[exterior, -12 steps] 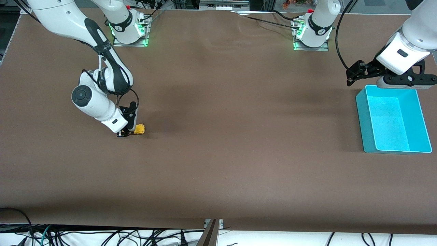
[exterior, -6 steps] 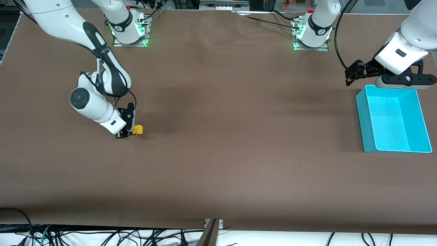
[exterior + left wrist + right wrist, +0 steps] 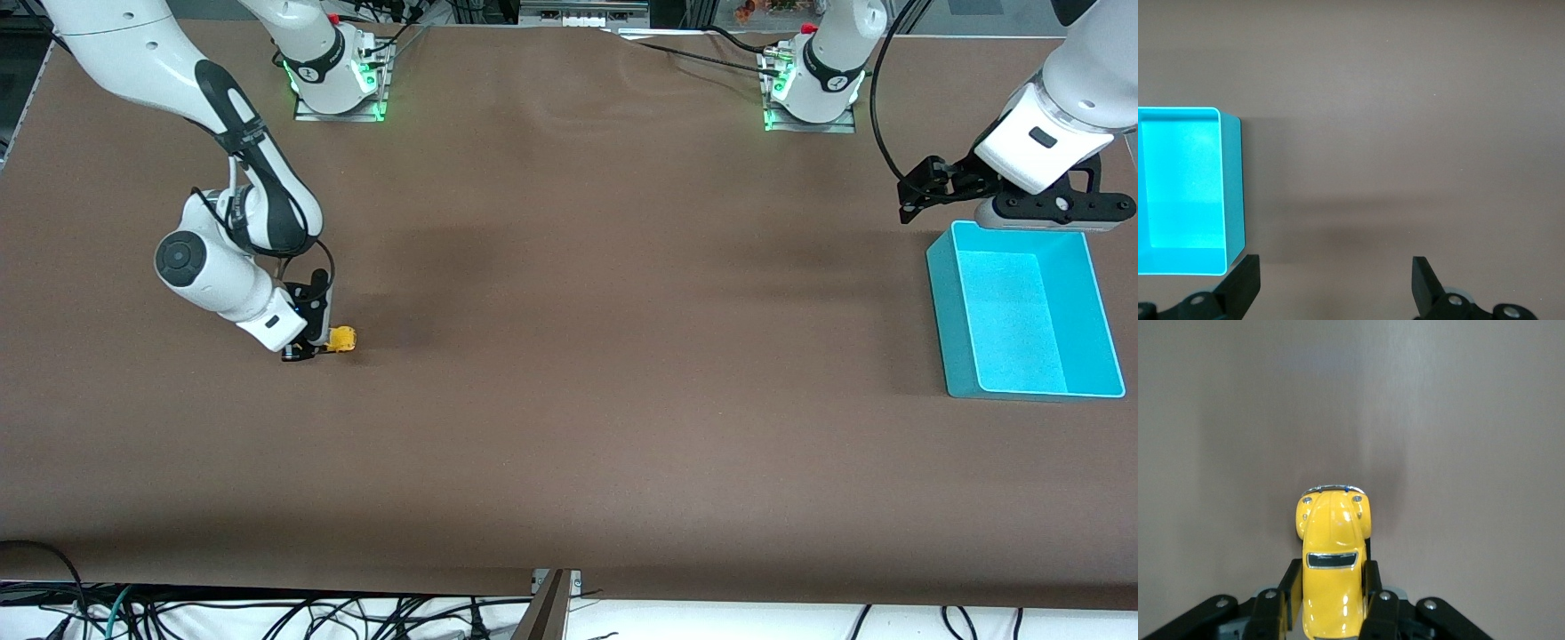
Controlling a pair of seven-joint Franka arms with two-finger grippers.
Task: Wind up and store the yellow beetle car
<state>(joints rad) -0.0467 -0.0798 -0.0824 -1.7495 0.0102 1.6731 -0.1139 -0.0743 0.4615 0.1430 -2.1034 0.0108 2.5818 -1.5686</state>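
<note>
Gripping the yellow beetle car [image 3: 341,338], the right tool [image 3: 313,343] sits amid open table [image 3: 569,400].

Glossy painted shell on the yellow beetle car [image 3: 1332,580], with a shiny chrome bumper. Matt, faintly grainy brown table cover [image 3: 578,427]. Smooth turquoise plastic on the bin [image 3: 949,307]. Matt black gripper fingers [image 3: 1377,603].

- The small glossy bright yellow toy beetle car [image 3: 341,339] [image 3: 1332,568] has a rounded body, a dark window and a chrome bumper at its free end.
- It sits upright, low on the brown table toward the right arm's end.
- Its sides are clamped between black fingers [image 3: 1376,603], its rounded bumper end sticking out clear of them.
</note>
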